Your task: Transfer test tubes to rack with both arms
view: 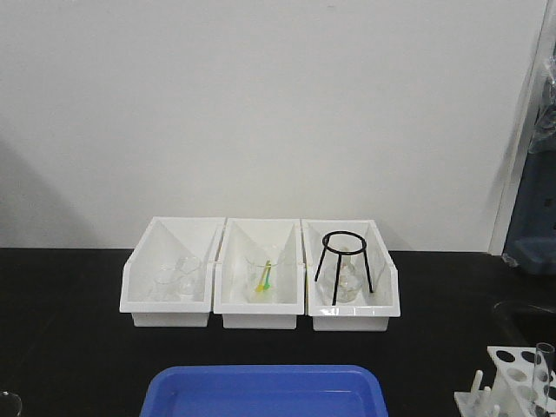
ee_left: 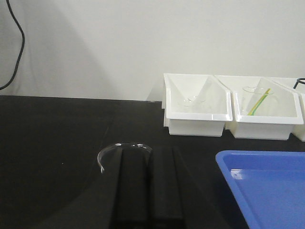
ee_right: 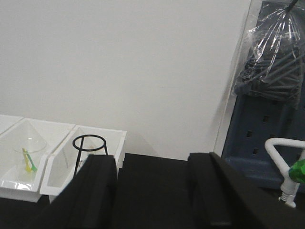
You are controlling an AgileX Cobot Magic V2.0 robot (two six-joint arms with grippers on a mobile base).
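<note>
The white rack (view: 508, 384) stands at the bottom right edge of the front view, partly cut off. One clear test tube (view: 543, 372) stands upright in it. No other test tubes show. Neither gripper shows in the front view. In the left wrist view my left gripper (ee_left: 149, 150) has its black fingers pressed together, low over the black table. A clear glass rim (ee_left: 110, 150) curves just past its left fingertip. In the right wrist view my right gripper (ee_right: 152, 160) is open wide and empty, above the table.
Three white bins (view: 261, 306) stand in a row at the back, holding beakers, a yellow-green item (view: 264, 280) and a black wire tripod (view: 344, 265). A blue tray (view: 265, 393) lies at the front centre. A blue cabinet (ee_right: 267, 129) stands to the right.
</note>
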